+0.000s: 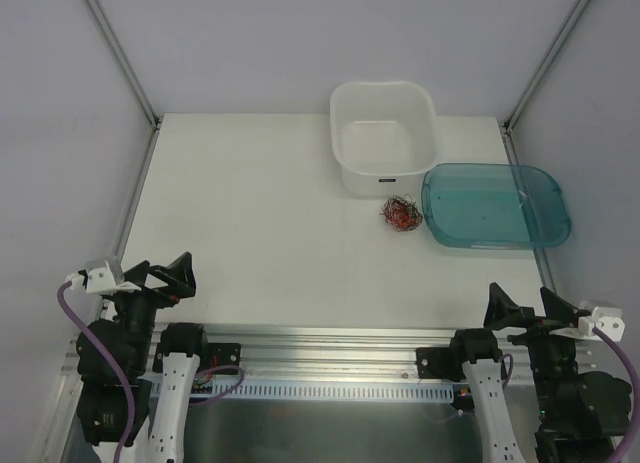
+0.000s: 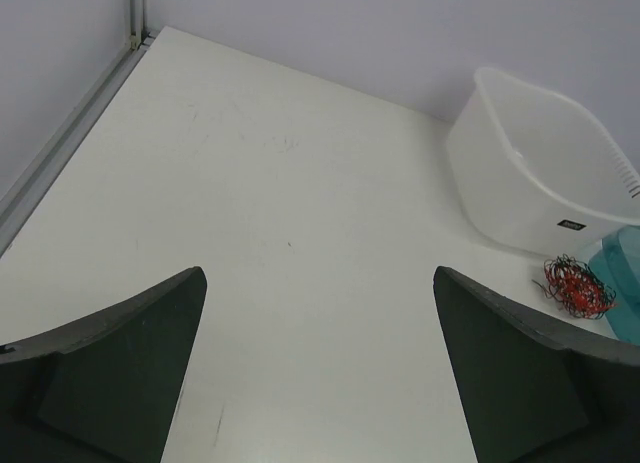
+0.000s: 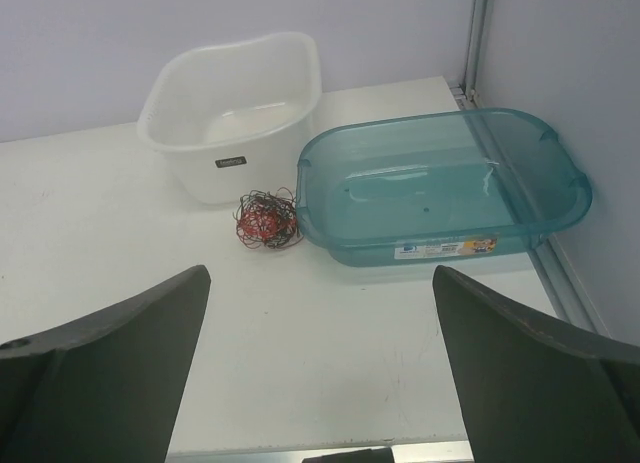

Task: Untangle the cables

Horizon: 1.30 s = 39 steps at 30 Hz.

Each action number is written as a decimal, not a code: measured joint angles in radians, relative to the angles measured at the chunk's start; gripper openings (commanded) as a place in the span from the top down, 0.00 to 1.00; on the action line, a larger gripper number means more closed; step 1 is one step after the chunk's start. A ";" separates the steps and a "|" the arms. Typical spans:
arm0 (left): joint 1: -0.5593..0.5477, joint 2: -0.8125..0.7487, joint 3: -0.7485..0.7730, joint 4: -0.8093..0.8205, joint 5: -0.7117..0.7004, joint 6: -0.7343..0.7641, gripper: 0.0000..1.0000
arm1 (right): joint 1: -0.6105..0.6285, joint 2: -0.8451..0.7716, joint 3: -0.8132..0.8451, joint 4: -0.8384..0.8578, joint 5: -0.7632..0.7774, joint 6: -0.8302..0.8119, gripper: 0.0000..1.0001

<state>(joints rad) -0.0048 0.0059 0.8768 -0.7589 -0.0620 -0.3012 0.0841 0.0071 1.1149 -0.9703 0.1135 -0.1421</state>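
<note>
Left gripper [image 1: 158,279] wide open, holding nothing. Right gripper [image 1: 523,305] same, both far from cables [image 1: 400,214]. Cables one tight ball beside white tub [image 1: 380,184], blue tray [image 1: 495,245]. Untangling not started.

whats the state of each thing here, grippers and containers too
cables, knotted in a small ball on the table, not held
white tub, upright, empty
teal tray, upright, empty
left gripper, open, holding nothing
right gripper, open, holding nothing
</note>
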 measured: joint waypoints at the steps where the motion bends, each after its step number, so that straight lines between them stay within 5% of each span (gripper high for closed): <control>1: 0.000 0.000 -0.002 0.000 0.000 0.000 0.01 | 0.000 0.000 0.000 -0.003 0.000 0.000 0.00; 12: 0.000 0.000 -0.038 -0.001 0.011 -0.064 0.01 | 0.001 0.046 -0.001 -0.040 -0.271 -0.003 0.00; 22: -0.010 0.158 -0.188 0.049 0.109 -0.235 0.01 | 0.001 0.528 -0.015 0.006 -0.391 0.095 0.00; 32: -0.041 0.440 -0.243 0.121 0.167 -0.146 0.01 | 0.146 0.924 -0.094 0.271 -0.269 0.115 0.08; 36: -0.041 0.447 -0.312 0.185 0.216 -0.112 0.01 | 0.244 1.085 -0.094 0.389 -0.162 0.092 0.26; 39: -0.041 0.445 -0.336 0.198 0.238 -0.104 0.01 | 0.256 1.187 -0.093 0.477 -0.107 0.080 0.30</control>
<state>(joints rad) -0.0460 0.4511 0.5411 -0.5613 0.1757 -0.4053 0.3397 1.1938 1.0218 -0.4934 0.0067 -0.0624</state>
